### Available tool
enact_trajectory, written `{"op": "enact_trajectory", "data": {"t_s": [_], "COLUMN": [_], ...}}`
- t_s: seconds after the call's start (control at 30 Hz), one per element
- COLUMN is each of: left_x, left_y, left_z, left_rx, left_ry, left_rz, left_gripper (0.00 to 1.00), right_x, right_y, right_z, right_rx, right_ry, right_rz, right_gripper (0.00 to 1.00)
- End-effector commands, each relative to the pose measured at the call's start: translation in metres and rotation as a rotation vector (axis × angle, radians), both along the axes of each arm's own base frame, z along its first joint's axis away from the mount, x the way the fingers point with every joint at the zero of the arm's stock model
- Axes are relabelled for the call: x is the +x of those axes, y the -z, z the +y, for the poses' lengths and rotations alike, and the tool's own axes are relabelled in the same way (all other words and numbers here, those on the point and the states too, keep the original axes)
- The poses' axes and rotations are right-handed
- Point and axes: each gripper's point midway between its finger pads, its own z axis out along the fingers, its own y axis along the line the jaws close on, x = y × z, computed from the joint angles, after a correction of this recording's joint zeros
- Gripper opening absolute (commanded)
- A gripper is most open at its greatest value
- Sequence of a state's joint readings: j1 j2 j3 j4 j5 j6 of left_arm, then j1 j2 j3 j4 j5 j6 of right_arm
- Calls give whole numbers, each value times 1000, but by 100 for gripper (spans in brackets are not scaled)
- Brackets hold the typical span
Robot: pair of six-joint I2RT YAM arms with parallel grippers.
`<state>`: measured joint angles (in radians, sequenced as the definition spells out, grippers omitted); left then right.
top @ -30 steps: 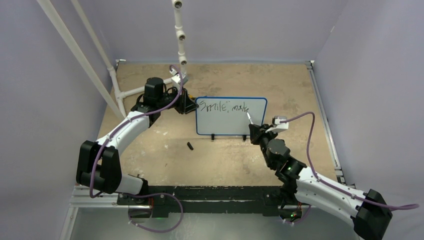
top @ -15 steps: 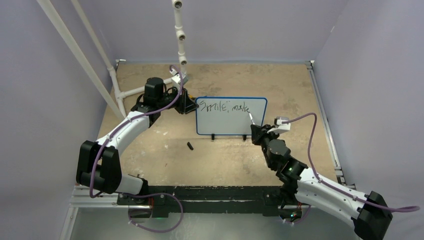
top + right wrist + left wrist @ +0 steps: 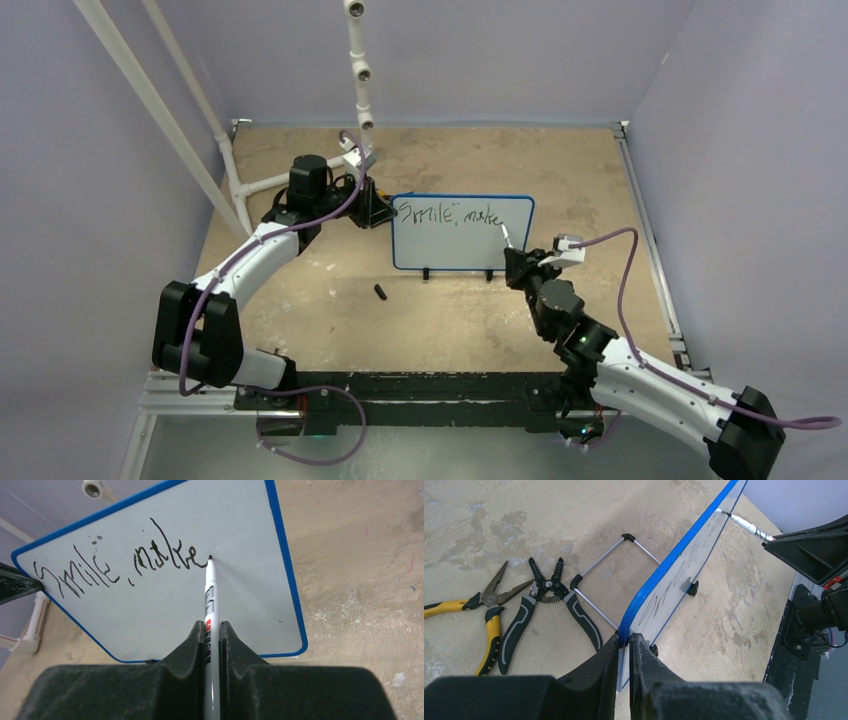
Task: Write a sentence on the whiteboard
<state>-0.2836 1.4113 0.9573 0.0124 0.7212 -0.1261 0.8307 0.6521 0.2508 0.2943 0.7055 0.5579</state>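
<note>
Two words of the sentence (image 3: 115,562) done, more seemingly left; my right end effector (image 3: 212,627) pinches the marker (image 3: 209,592), left end effector (image 3: 624,642) clamps the whiteboard (image 3: 165,605) at nine o'clock

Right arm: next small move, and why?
Probably lift the marker tip off and shift slightly right to start the next word: the tip sits at the tail of "make", bare whiteboard lies to its right, and the left fingers pinch the frame steady.
</note>
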Motion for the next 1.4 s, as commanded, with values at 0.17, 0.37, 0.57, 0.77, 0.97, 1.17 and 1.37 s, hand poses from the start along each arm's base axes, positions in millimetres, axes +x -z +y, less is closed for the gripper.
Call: {"op": "enact_trajectory", "data": {"t_s": [0.17, 0.37, 0.57, 0.77, 0.97, 1.17, 1.37], "left_x": [2, 1, 1, 0, 1, 1, 0], "left_y": [-20, -21, -20, -20, -19, -19, -20], "left_z": [4, 4, 4, 4, 4, 4, 3], "left_rx": [1, 0, 1, 1, 1, 1, -1], "left_ry": [-15, -14, -12, -12, -10, -10, -8], "left_rz": [-84, -87, -85, -86, -84, -84, -85], "left_gripper": [0, 0, 0, 0, 0, 0, 0], "right_x": [-8, -6, 0, 0, 4, 6, 4], "right_y": [-25, -23, -25, -27, -30, -24, -12], "right_z": [-9, -16, -18, -19, -16, -16, -12], "right_rx": [53, 51, 21, 26, 13, 1, 15], "right_ry": [-13, 33, 62, 63, 67, 86, 66], "right_rz": [-110, -103, -106, -119, -125, -96, -41], "right_gripper": [0, 0, 0, 0, 0, 0, 0]}}
